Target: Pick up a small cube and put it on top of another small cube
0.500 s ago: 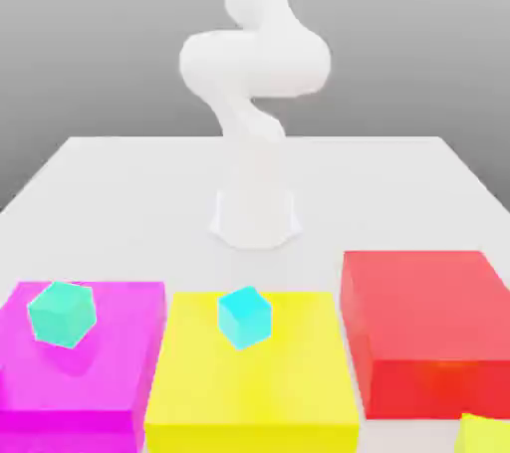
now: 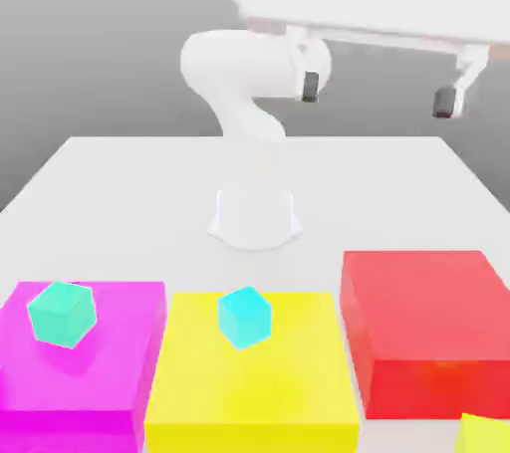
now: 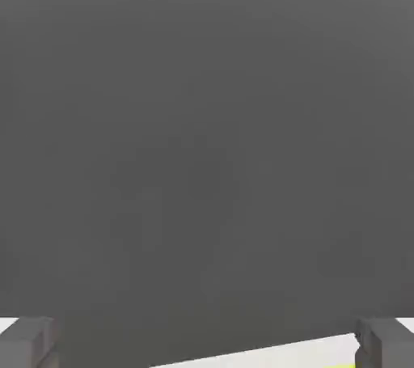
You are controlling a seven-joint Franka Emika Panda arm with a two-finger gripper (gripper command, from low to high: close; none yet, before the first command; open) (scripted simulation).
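A lime small cube (image 2: 487,435) lies at the near edge on the exterior view's right, cut off by the frame. A teal small cube (image 2: 62,314) rests on the magenta block (image 2: 110,381). A cyan small cube (image 2: 244,317) sits on the large flat yellow block (image 2: 254,391). My gripper (image 2: 379,93) hangs high above the table, out over its near edge, open with nothing between its fingers (image 2: 311,86). The hand view looks past both fingertips (image 3: 386,340) at grey background and a strip of white table (image 3: 283,354).
A large red block (image 2: 428,327) stands at the exterior view's right, beside the yellow one. The arm's white base (image 2: 255,212) rises from the middle of the white table (image 2: 129,192).
The hand has swung into the top of the exterior view, with its open fingers now hanging there. The cubes and blocks have not moved.
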